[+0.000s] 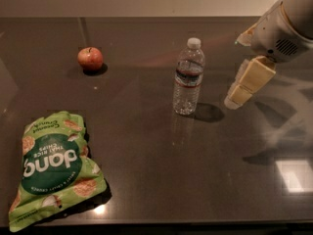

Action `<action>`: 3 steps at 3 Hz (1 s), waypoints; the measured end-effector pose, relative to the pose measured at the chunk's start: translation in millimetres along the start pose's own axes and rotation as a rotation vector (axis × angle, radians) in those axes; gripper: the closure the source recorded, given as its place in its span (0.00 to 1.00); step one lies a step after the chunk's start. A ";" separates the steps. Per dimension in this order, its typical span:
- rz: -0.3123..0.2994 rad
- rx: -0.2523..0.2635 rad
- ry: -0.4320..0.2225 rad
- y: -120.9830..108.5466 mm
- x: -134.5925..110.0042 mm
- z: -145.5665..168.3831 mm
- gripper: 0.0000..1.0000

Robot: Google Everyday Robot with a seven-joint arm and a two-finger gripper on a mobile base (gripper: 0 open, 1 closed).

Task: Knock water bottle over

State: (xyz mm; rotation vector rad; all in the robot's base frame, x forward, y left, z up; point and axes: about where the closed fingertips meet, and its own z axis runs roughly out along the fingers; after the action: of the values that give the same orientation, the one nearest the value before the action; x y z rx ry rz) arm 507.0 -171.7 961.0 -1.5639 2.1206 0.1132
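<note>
Nearby, right of the upright water bottle [188, 78], hangs the claw [235, 97] (whether open, cannot tell).

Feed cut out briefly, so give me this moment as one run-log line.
water bottle upright, untouched | gripper to its right, apart | apple back left | chip bag front left

At the view's right edge, the gripper [238, 93] is pale tan and blocky, beneath a rounded off-white arm housing [288, 21] bearing a small slotted vent grille [286, 47].
</note>
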 end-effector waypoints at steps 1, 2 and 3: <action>0.034 -0.029 -0.086 -7.3 -21.7 23.6 0.00; 0.056 -0.072 -0.173 -5.6 -44.9 38.9 0.00; 0.061 -0.110 -0.255 3.3 -65.8 46.0 0.00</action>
State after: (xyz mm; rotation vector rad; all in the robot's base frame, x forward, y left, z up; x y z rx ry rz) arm 533.9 -97.0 948.9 -1.4585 1.9888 0.4337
